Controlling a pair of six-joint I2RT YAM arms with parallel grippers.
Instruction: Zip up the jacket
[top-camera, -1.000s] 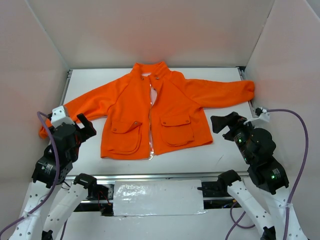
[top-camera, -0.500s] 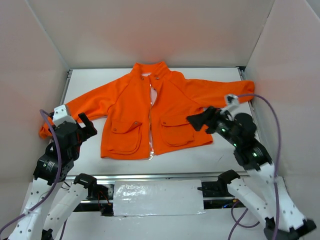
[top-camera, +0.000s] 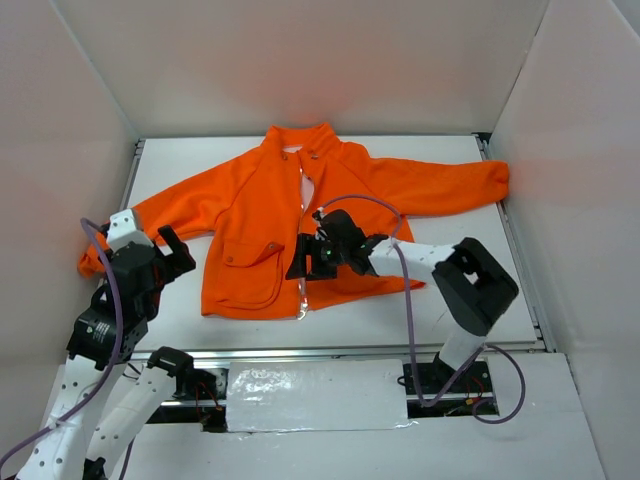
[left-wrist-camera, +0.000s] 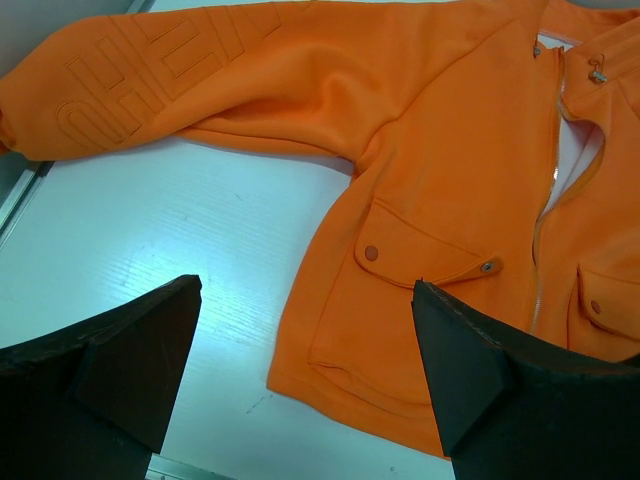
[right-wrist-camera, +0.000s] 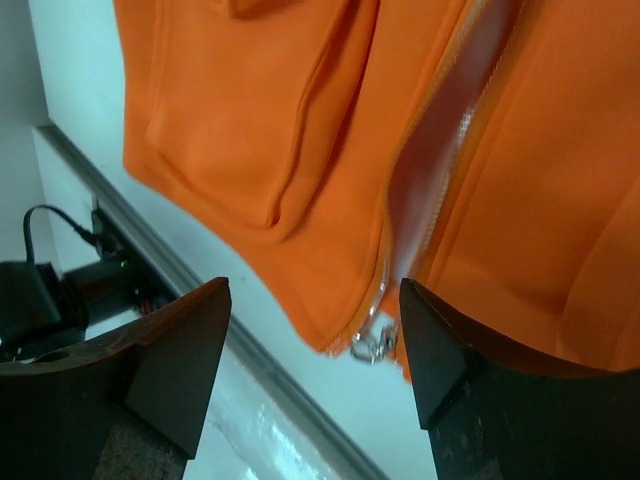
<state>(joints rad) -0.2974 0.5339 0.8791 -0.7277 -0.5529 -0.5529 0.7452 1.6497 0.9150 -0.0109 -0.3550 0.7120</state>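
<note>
Figure: a robotics laboratory test cell, seen from above the bench. Plain white panels (top-camera: 300, 60) enclose a white table (top-camera: 190, 165) at the back and on both sides, as a shield for filming. Two small robot arms, the left arm (top-camera: 105, 310) and the right arm (top-camera: 465, 280), stand along an aluminium rail (top-camera: 300, 352) at the near edge. Purple cables (top-camera: 409, 325) trail loose from them. A small orange jacket (top-camera: 250, 200) lies spread flat on the table.
</note>
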